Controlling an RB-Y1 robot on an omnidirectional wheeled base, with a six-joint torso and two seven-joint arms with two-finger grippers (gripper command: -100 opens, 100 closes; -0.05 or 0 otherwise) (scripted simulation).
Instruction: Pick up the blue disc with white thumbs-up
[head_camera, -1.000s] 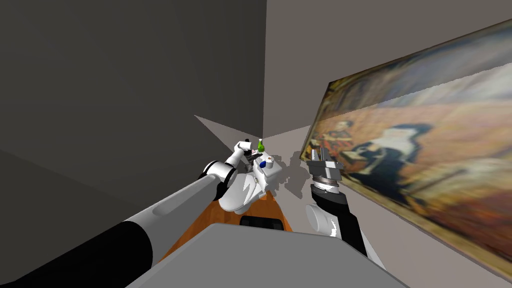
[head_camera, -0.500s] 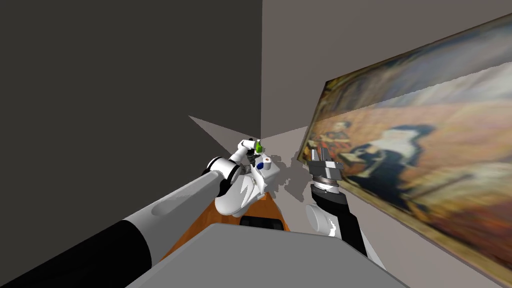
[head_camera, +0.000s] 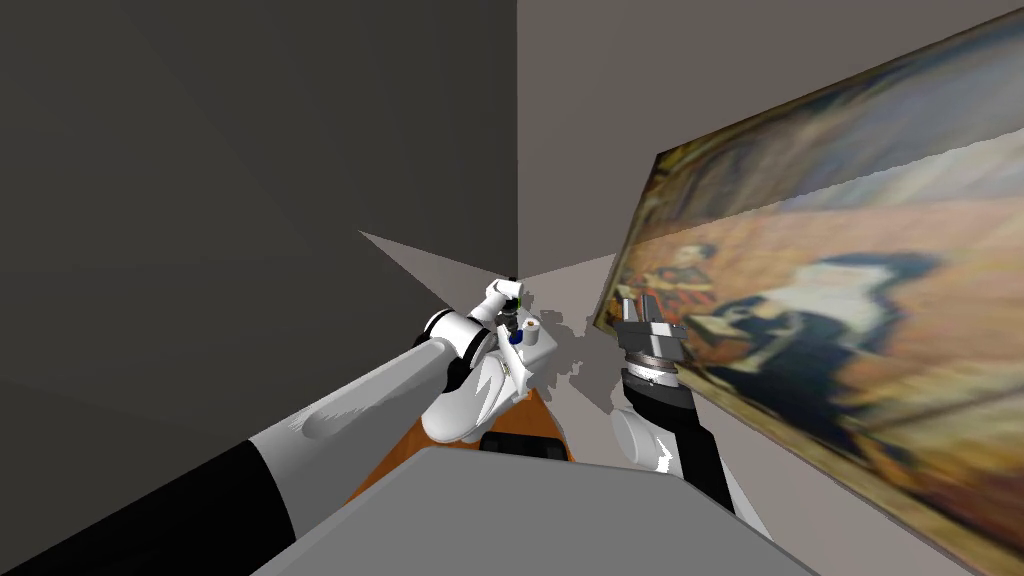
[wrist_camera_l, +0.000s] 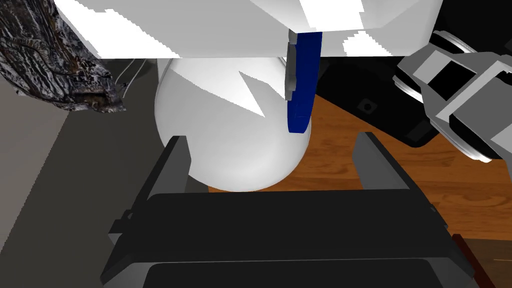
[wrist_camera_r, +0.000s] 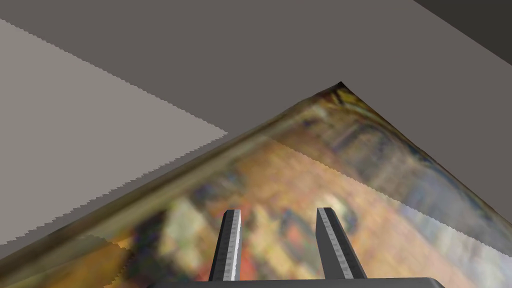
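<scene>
The blue disc (head_camera: 516, 338) lies on the white toilet tank (head_camera: 540, 350) in the room's corner. In the left wrist view the disc (wrist_camera_l: 302, 75) shows edge-on, dark blue with a grey face, against the tank (wrist_camera_l: 190, 30). My left gripper (head_camera: 512, 324) hangs just over the disc. Its fingers (wrist_camera_l: 175, 160) stand open, apart from the disc, with the toilet bowl (wrist_camera_l: 225, 135) behind them. My right gripper (head_camera: 640, 305) is raised beside the wall painting, open and holding nothing (wrist_camera_r: 280, 235).
A small white roll (head_camera: 532, 325) stands on the tank right beside the disc. A dark textured object (wrist_camera_l: 60, 65) sits near the tank's other end. Wooden floor (wrist_camera_l: 350, 150) lies under the bowl. Grey walls meet close behind, with a large painting (head_camera: 820, 320) on the right.
My left hand has swung right and forward over the tank, now above the blue disc and covering the green object behind it. The head view has shifted slightly. The right arm is unmoved.
</scene>
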